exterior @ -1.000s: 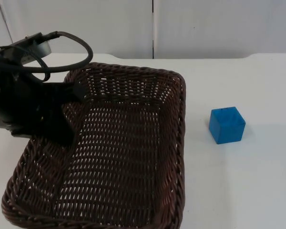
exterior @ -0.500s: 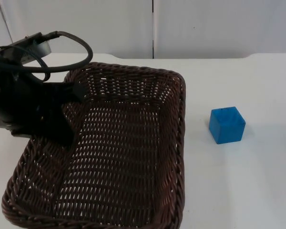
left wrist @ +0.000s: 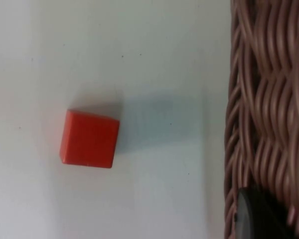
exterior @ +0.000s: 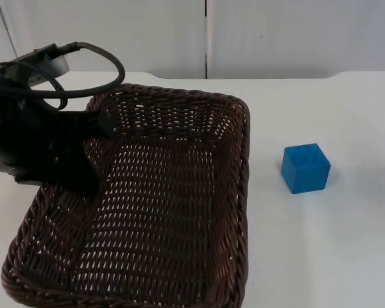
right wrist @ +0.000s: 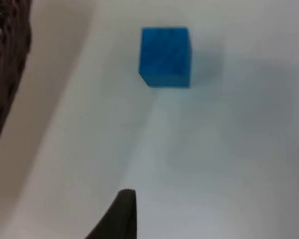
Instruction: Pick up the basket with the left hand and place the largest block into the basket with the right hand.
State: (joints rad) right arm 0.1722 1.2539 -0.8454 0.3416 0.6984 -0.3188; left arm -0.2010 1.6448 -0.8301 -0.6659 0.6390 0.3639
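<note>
A dark brown wicker basket (exterior: 179, 102) fills the left half of the top view. My left gripper (exterior: 85, 168) is shut on its left rim, and a black fingertip (left wrist: 253, 220) presses against the weave (left wrist: 269, 99). A blue block (exterior: 305, 168) rests on the white table to the right of the basket, apart from it. My right gripper (right wrist: 120, 215) hangs over the table a short way from the blue block (right wrist: 165, 56), touching nothing. A smaller red block (left wrist: 88, 139) lies on the table just outside the basket's left side.
The white table (exterior: 346, 244) stretches wide to the right of and in front of the blue block. A grey partition wall (exterior: 276, 38) closes off the far edge. The basket's edge (right wrist: 5, 59) lies off to one side of the right gripper.
The basket's near end has hardly shifted. The blue block and the left arm look unmoved.
</note>
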